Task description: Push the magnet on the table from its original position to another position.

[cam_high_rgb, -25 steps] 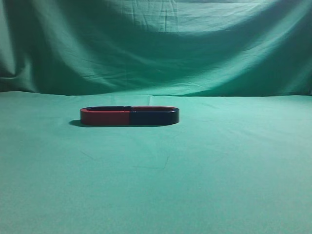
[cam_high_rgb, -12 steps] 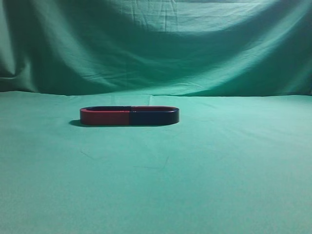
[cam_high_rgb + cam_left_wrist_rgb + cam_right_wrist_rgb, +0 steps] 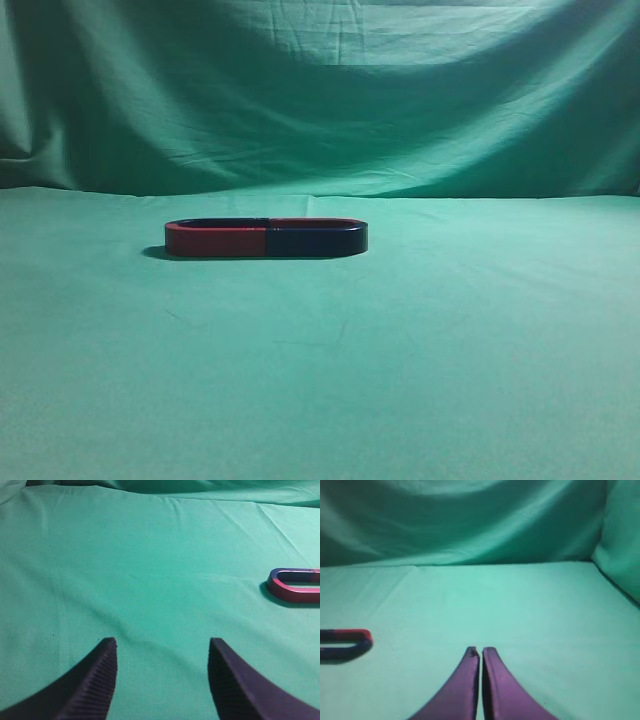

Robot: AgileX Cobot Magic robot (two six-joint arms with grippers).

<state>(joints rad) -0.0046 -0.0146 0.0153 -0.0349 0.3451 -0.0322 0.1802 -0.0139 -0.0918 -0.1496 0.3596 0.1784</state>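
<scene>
The magnet (image 3: 315, 240) lies flat on the table (image 3: 320, 360), just left of centre, with its dark front side toward the camera and its red arm behind. It also shows at the left edge of the right wrist view (image 3: 345, 645). Its open end meets a second U magnet, and the two form one long oval. My left gripper (image 3: 162, 642) is open and empty over bare cloth, well to the left of the oval. My right gripper (image 3: 480, 651) is shut and empty, off to the right of the magnet. Neither gripper shows in the exterior view.
The other U magnet (image 3: 215, 241), with its red side in front, forms the left half of the oval; its rounded end shows in the left wrist view (image 3: 295, 585). A green cloth backdrop (image 3: 320, 100) hangs behind the table and folds up at the right (image 3: 620, 540).
</scene>
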